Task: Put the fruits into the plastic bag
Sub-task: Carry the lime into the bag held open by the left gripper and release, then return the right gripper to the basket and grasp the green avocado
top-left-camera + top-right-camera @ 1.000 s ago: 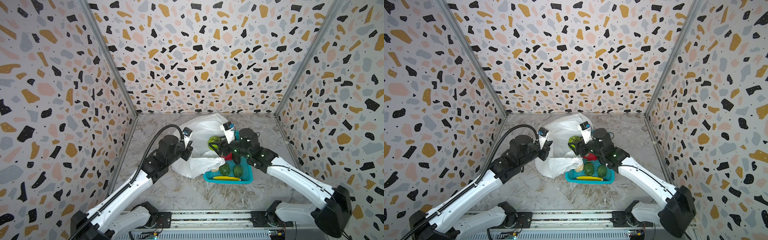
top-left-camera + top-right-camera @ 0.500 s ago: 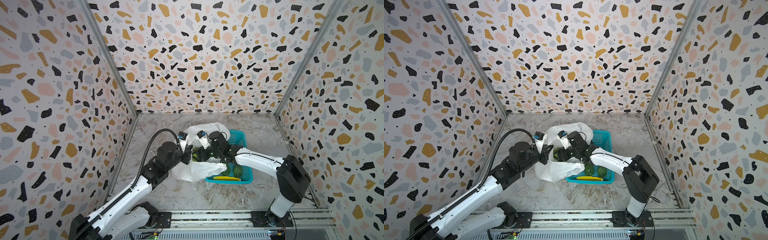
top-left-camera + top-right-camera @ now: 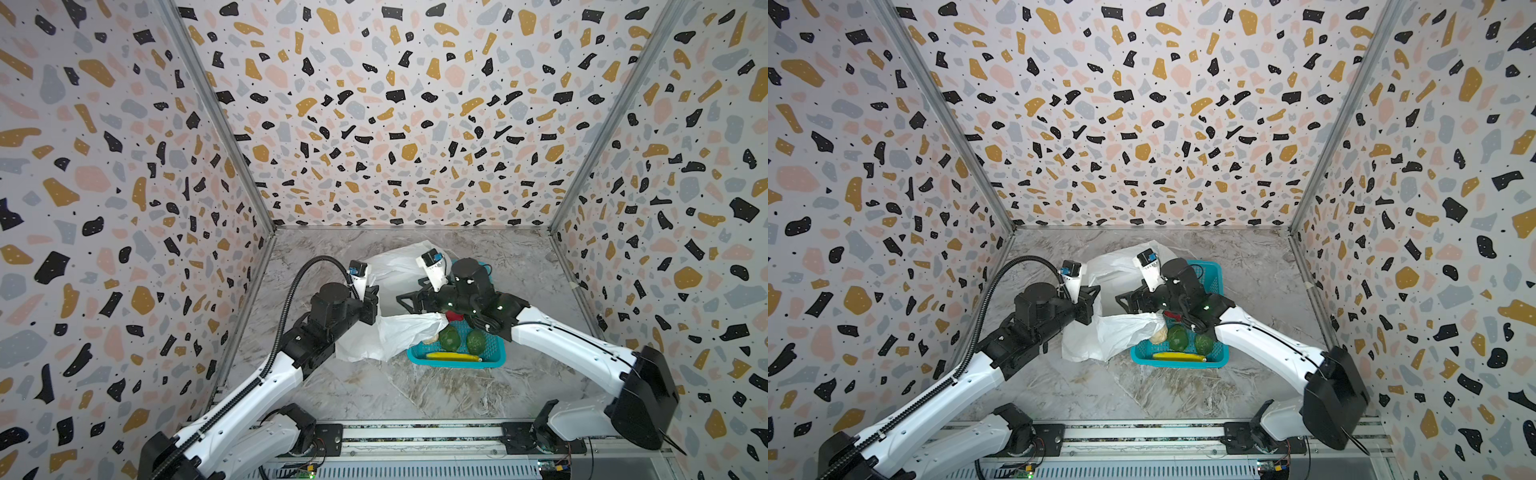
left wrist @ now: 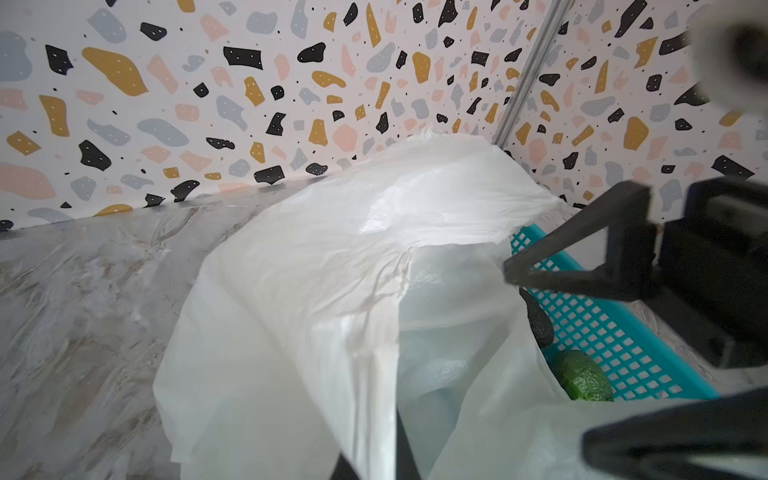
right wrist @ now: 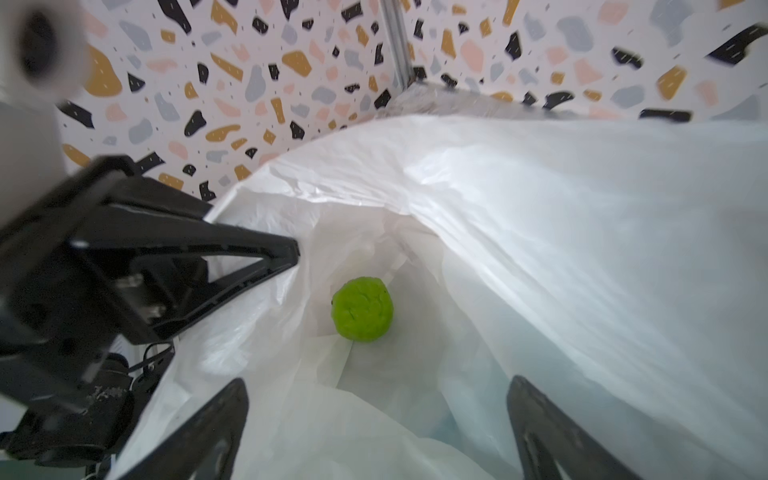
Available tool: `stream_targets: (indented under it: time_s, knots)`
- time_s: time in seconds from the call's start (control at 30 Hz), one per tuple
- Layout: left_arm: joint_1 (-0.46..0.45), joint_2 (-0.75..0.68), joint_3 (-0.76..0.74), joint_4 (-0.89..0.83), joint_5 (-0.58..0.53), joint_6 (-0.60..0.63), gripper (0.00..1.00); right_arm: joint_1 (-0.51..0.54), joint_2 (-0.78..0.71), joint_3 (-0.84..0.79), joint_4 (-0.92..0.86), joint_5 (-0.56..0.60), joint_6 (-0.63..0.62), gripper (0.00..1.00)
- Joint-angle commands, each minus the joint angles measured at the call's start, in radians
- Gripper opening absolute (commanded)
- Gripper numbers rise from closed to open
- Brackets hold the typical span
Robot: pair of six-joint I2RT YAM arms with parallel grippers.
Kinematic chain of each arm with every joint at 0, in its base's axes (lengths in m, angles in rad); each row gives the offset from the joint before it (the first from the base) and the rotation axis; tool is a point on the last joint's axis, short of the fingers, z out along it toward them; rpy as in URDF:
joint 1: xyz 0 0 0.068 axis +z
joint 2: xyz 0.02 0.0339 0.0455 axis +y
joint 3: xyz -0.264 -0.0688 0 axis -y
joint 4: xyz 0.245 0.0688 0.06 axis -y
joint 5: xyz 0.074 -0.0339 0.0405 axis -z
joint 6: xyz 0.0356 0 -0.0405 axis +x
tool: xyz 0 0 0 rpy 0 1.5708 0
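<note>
Fruit [image 5: 362, 309], bright green, now lies loose inside the plastic bag [image 3: 399, 332], freshly dropped from the right gripper [image 5: 374, 424], wide open and empty above it, while the left gripper [image 3: 371, 306] stays clamped on the bag's rim, so one piece is delivered.

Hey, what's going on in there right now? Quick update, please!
Left gripper shut on plastic bag rim, holding it open. Right gripper open, empty, over bag mouth. Bright green fruit inside bag; banana and two dark green fruits in basket. Nothing blocking.

white plastic bag [image 3: 1117, 332], teal basket [image 3: 1183, 360], banana [image 3: 1177, 356]
</note>
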Motion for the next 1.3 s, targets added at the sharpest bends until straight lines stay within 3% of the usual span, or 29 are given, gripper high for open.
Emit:
stream_targets:
  time_s: [0.0, 0.2, 0.43, 0.63, 0.87, 1.27]
  knots:
    - [0.005, -0.007, 0.001, 0.04, -0.025, 0.016, 0.0, -0.056, -0.139, -0.049, -0.034, 0.075, -0.002, 0.97]
    - [0.005, -0.012, 0.002, 0.04, -0.061, 0.031, 0.0, -0.184, -0.324, -0.184, -0.062, 0.172, 0.066, 0.97]
    - [0.005, -0.007, 0.0, 0.033, -0.072, 0.03, 0.0, -0.302, -0.412, -0.331, -0.114, 0.221, 0.177, 0.95]
    - [0.005, -0.003, 0.001, 0.04, -0.079, 0.033, 0.0, -0.249, -0.276, -0.368, -0.241, 0.133, 0.135, 0.87]
    - [0.005, 0.003, 0.005, 0.043, -0.065, 0.031, 0.0, -0.13, -0.084, -0.357, -0.26, 0.131, 0.1, 0.8]
    - [0.005, 0.01, 0.009, 0.042, -0.068, 0.029, 0.0, -0.104, 0.143, -0.31, -0.264, 0.161, 0.082, 0.7]
